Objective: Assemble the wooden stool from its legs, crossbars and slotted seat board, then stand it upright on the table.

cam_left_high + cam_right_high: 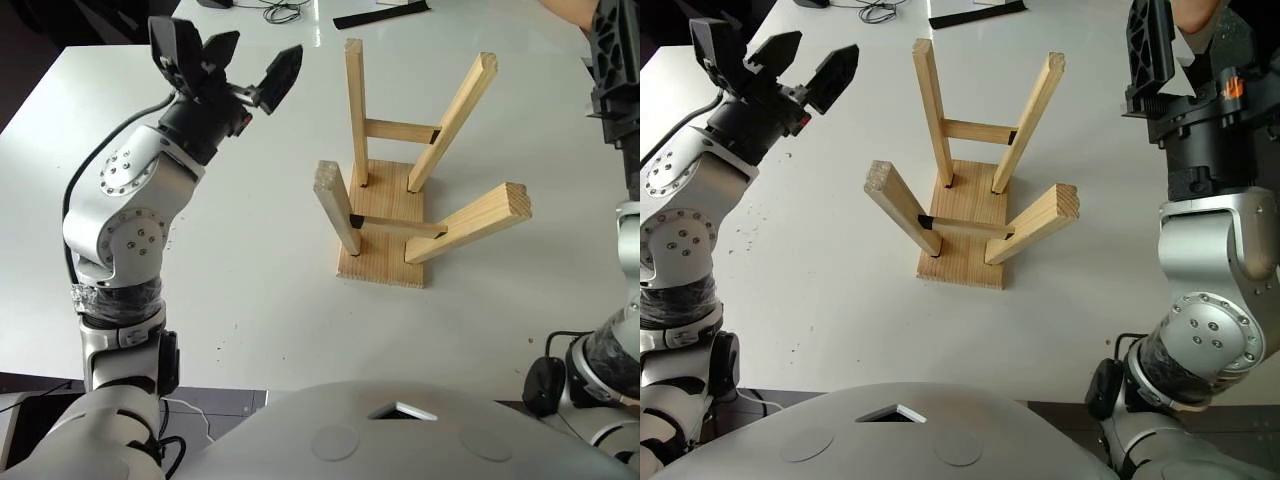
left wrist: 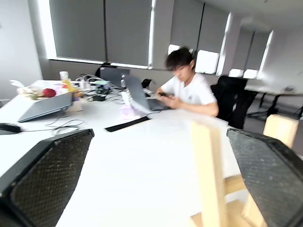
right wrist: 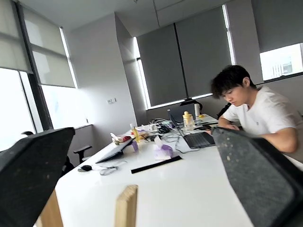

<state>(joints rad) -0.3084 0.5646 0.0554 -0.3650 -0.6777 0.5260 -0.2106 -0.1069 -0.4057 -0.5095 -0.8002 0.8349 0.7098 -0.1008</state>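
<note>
Stool (image 1: 385, 190) sits inverted mid-table (image 1: 250, 260) – seat board (image 1: 378, 262) flat down, four legs up and splayed, crossbars (image 1: 400, 130) seated. Left gripper (image 1: 255, 60) is raised to its left, fingers apart, holding nothing. Right gripper (image 3: 144, 142) is raised to its right – also spread, empty.

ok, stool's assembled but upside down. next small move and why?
Probably lower the left gripper onto the nearest leg to start the flip. The stool sits inverted: seat board flat on the table, four legs up, crossbars in place. The left and the right gripper are both open and clear of it.
</note>
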